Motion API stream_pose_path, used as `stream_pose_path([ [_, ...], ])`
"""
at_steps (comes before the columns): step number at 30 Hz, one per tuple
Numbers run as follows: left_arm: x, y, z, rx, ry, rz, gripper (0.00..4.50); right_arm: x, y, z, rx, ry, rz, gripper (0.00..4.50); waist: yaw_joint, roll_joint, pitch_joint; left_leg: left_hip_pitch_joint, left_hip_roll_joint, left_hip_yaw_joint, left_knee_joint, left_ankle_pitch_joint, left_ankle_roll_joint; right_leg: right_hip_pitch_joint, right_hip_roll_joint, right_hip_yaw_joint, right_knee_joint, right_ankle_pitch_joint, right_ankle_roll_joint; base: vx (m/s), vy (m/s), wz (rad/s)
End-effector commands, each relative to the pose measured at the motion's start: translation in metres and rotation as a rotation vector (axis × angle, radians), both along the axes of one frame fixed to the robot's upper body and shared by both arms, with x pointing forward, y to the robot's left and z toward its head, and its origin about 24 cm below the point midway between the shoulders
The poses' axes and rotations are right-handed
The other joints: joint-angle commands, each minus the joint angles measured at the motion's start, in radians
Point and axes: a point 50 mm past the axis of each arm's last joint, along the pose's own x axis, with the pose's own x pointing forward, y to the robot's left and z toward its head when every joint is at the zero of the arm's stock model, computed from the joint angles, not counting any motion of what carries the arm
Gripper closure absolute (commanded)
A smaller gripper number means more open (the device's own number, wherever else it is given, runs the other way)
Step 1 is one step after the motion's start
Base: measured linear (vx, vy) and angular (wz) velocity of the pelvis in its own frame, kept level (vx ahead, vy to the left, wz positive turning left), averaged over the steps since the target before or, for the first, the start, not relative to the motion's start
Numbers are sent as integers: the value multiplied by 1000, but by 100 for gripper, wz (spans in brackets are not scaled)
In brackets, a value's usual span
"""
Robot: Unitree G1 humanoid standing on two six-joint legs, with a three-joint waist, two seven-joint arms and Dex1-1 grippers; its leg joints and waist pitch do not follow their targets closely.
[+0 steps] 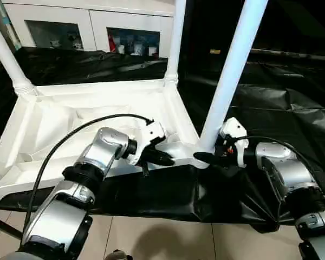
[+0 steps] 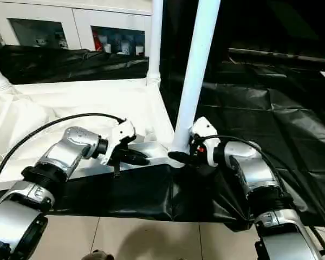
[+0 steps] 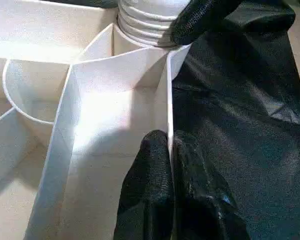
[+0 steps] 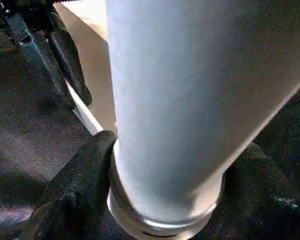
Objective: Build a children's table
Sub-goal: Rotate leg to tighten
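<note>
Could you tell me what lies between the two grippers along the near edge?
In the left eye view, just the tabletop's corner rim separates left gripper from right gripper.

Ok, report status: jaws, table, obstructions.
Left gripper shut on tabletop rim. Right gripper around near leg at its base, jaws either side. Three legs standing. Nothing in the way.

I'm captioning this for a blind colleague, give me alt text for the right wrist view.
The right tool has its two black fingers around the base of a white table leg at its ringed foot. Behind, the left tool pinches the white tabletop rim over black sheeting.
</note>
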Motion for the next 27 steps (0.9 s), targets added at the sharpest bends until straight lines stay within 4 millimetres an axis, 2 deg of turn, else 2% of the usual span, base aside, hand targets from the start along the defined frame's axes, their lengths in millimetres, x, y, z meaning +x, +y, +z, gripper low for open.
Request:
stream_pose_path([
  [1,-2,-14,10,-103,-29,-57,450,-2,2,-4,-5,14,18,176,-3,-11,-68,22,49,-23,-65,-178,62,47,-64,44,-69,-184,-241,0,0,0],
  [5,4,-13,7,-81,-54,49,450,-2,3,-13,20,32,-53,176,-4,-11,-67,22,49,-23,-66,-184,62,46,-64,44,-71,-193,-242,0,0,0],
  [6,8,-14,6,-78,-71,117,450,0,4,-17,32,28,-125,176,-7,-10,-67,22,49,-24,-67,-191,54,44,-65,45,-71,-201,-241,0,0,0],
  [7,12,-16,6,-82,-81,176,450,4,4,-22,47,26,-219,176,-11,-14,-67,24,48,-24,-67,-199,45,41,-65,45,-74,-222,-237,0,0,0],
  [9,18,-24,2,-71,-94,318,450,11,8,-33,73,35,-464,176,-15,-12,-66,23,47,-27,-70,-207,29,44,-66,43,-77,-255,-226,0,0,0],
  [11,19,-29,0,-74,-88,367,450,14,11,-38,79,38,-581,177,-23,-11,-65,25,46,-28,-73,-230,10,40,-65,43,-81,-286,-217,0,0,0],
  [12,21,-38,-2,-70,-98,437,450,17,21,-44,103,60,-695,177,-29,-9,-65,27,45,-28,-73,-237,3,37,-64,45,-83,-291,-212,0,0,0],
  [13,21,-38,-2,-70,-98,437,450,17,21,-44,103,60,-695,177,-32,-11,-64,27,44,-28,-73,-245,5,37,-64,45,-86,-300,-208,0,0,0],
  [14,22,-53,-3,-79,-117,508,450,19,44,-47,148,88,-767,177,-33,-9,-65,26,42,-28,-72,-248,6,40,-65,44,-87,-303,-204,0,0,0],
  [15,21,-60,-3,-86,-116,507,450,20,54,-47,159,98,-777,177,-39,-11,-65,27,41,-28,-73,-253,11,37,-64,45,-91,-313,-198,0,0,0],
  [17,20,-65,-3,-90,-114,504,450,21,61,-47,162,103,-784,177,-37,-11,-66,26,40,-28,-72,-249,17,39,-64,44,-91,-316,-191,0,0,0],
  [18,19,-70,-2,-86,-133,479,450,21,72,-45,165,98,-738,177,-37,-9,-65,25,40,-27,-72,-248,23,38,-63,44,-92,-317,-184,0,0,0],
  [19,19,-71,-2,-85,-136,473,450,21,74,-45,168,97,-726,177,-38,-14,-65,24,39,-27,-72,-254,29,39,-62,43,-94,-327,-176,0,0,0],
  [20,18,-72,-2,-80,-146,454,450,21,79,-43,175,86,-697,177,-38,-13,-65,22,38,-28,-73,-254,31,39,-63,43,-94,-334,-171,0,0,0],
  [22,18,-71,-2,-76,-154,432,450,22,79,-40,190,65,-677,122,-37,-10,-63,23,41,-29,-74,-261,32,37,-64,43,-96,-344,-164,0,0,0],
  [25,19,-64,-2,-64,-168,408,450,26,70,-34,202,30,-660,101,-41,-12,-63,18,41,-30,-77,-275,36,41,-64,43,-95,-346,-163,0,0,0],
  [26,19,-63,-2,-61,-171,404,450,26,68,-32,203,23,-656,71,-42,-13,-63,17,40,-32,-77,-274,36,42,-65,42,-95,-348,-161,0,0,0],
  [27,20,-57,-2,-56,-173,393,450,29,60,-28,200,9,-637,63,-45,-14,-63,18,41,-31,-77,-275,38,41,-65,42,-96,-353,-162,0,0,0],
])
